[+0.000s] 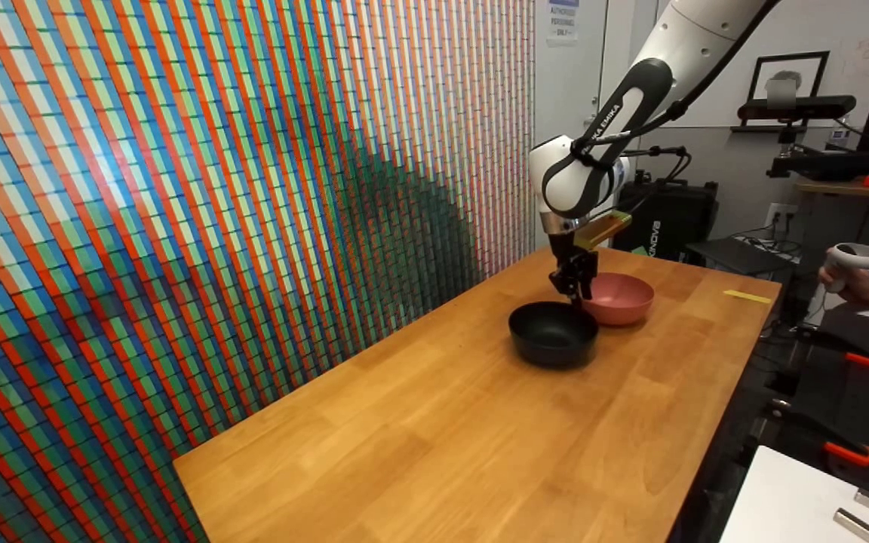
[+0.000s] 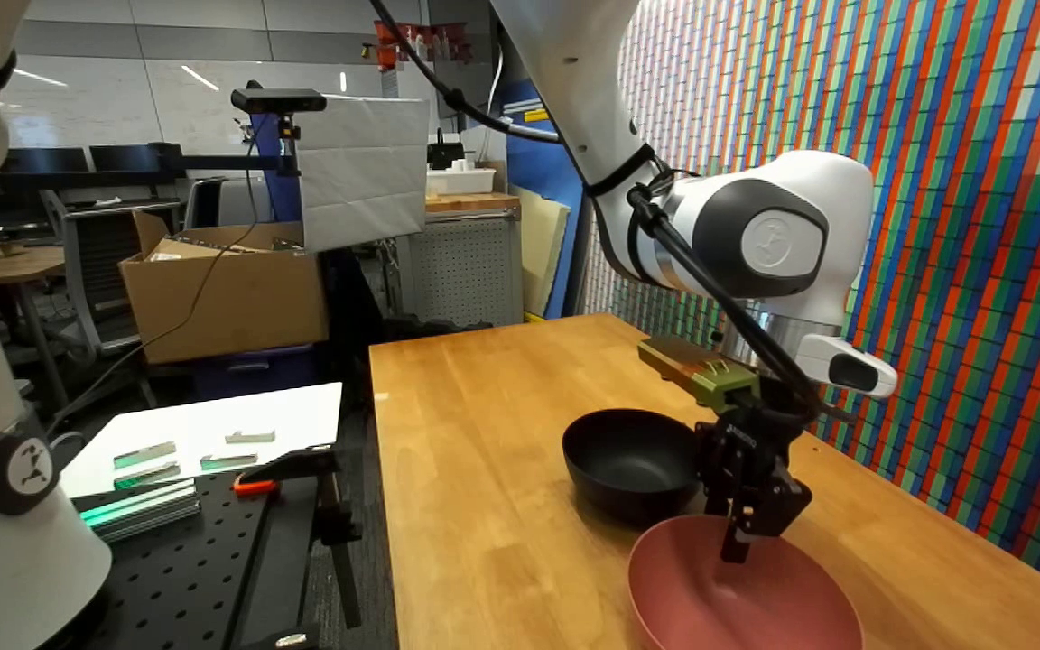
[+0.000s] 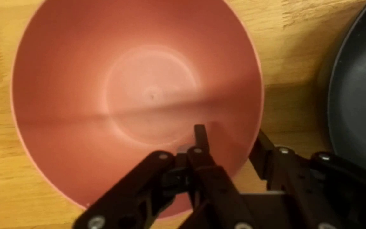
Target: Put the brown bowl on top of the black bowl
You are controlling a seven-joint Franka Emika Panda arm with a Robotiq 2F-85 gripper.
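Wrist view: smooth, round brown bowl (image 3: pixel 151 95), gripper (image 3: pixel 230 131) astride rim.

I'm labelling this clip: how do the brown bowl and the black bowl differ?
The brown bowl is reddish-pink; the black bowl is plain black. The open end effector straddles the brown bowl's rim; the black bowl lies outside its jaws. Both are round, upright and open-topped, resting on the wooden table.
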